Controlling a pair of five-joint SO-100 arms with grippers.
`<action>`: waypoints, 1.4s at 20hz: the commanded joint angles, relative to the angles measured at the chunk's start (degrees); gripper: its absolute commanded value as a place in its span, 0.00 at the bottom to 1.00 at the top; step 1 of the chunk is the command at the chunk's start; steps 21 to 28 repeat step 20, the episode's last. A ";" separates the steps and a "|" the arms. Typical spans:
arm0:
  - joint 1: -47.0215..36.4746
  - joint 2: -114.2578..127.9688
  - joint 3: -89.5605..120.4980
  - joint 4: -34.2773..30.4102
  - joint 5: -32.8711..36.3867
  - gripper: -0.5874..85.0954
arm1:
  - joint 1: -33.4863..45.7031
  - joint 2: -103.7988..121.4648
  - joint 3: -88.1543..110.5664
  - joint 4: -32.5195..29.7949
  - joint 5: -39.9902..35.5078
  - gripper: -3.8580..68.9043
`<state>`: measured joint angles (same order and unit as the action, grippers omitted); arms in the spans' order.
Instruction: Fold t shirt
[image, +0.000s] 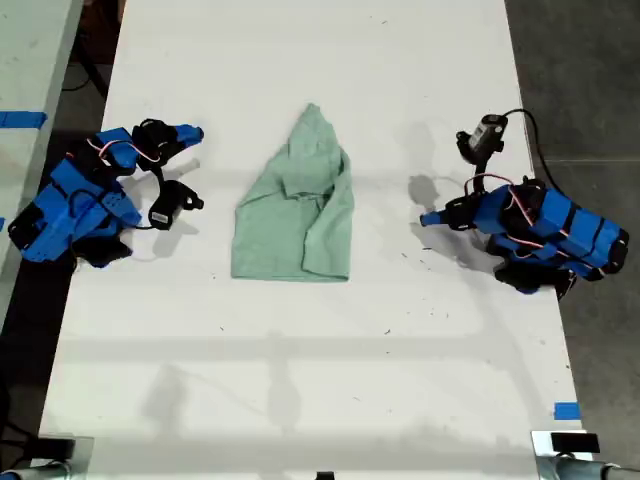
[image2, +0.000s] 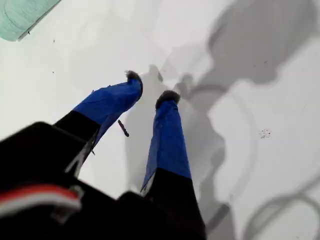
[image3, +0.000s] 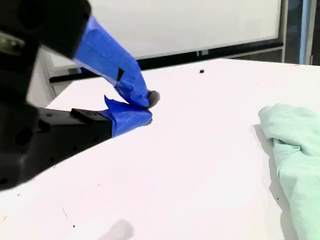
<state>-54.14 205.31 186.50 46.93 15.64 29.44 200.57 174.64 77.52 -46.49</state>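
The pale mint-green t shirt (image: 295, 215) lies crumpled and partly folded in the middle of the white table (image: 300, 380), narrow end toward the far edge. No gripper touches it. My first gripper (image: 428, 218) is on the arm at the exterior view's right and points at the shirt from a distance. Its blue fingers (image2: 167, 130) stand slightly apart over bare table, so my first gripper (image2: 150, 87) is open, with a corner of the shirt (image2: 20, 17) far off. My second gripper (image: 195, 133), at the exterior view's left, is empty. In its wrist view my second gripper (image3: 149, 107) has its tips together, beside the shirt (image3: 295, 150).
A second pale table with blue tape (image: 20, 120) stands at the exterior view's left edge. Dark floor runs along the exterior view's right. A blue tape mark (image: 566, 410) sits near the table's front corner at that side. Cables trail behind both arms.
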 joint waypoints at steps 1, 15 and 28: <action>0.18 0.62 2.02 -0.79 -0.70 0.00 | 0.09 0.44 2.90 0.09 -1.05 0.17; 0.44 0.62 2.02 -1.05 -0.09 0.01 | 3.34 0.53 2.90 -0.09 17.31 0.05; 0.53 0.62 2.02 -1.05 -0.26 0.00 | -0.53 0.53 2.90 -0.26 17.31 0.05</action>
